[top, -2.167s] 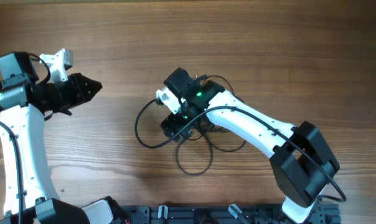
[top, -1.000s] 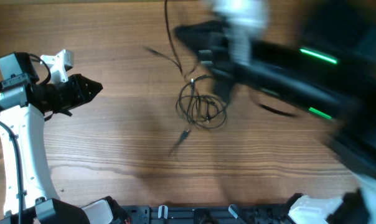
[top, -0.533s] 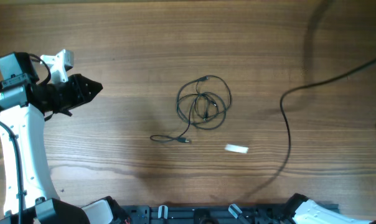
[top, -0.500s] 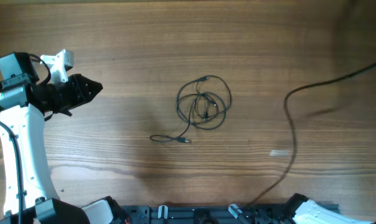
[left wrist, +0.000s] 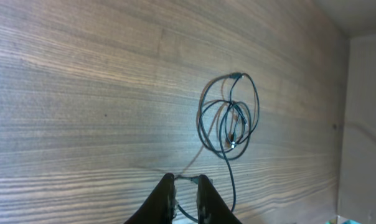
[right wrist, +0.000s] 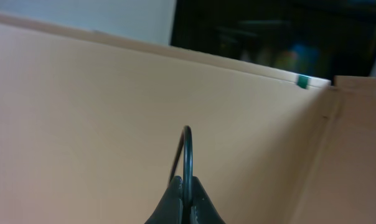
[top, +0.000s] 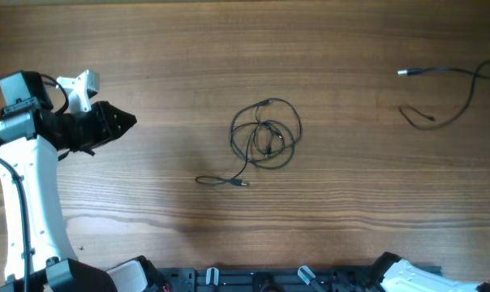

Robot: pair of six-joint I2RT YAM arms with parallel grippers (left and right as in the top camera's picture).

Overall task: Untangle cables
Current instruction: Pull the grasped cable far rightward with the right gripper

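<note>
Coil (top: 268, 136) of thin dark cables lies mid-table (top: 350, 211), tail trailing down-left to plug. Second strand (top: 440, 71) dangling from right gripper at far right, well apart. Left gripper (top: 130, 122) at left edge, fingers slightly parted, empty, aimed at coil. Right gripper (right wrist: 187, 182) outside overhead view, clenched on cable loop (right wrist: 187, 149).

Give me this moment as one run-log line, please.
left gripper open, empty | right gripper shut on thin cable | coiled bundle centre, untouched | held strand dangling far right
</note>
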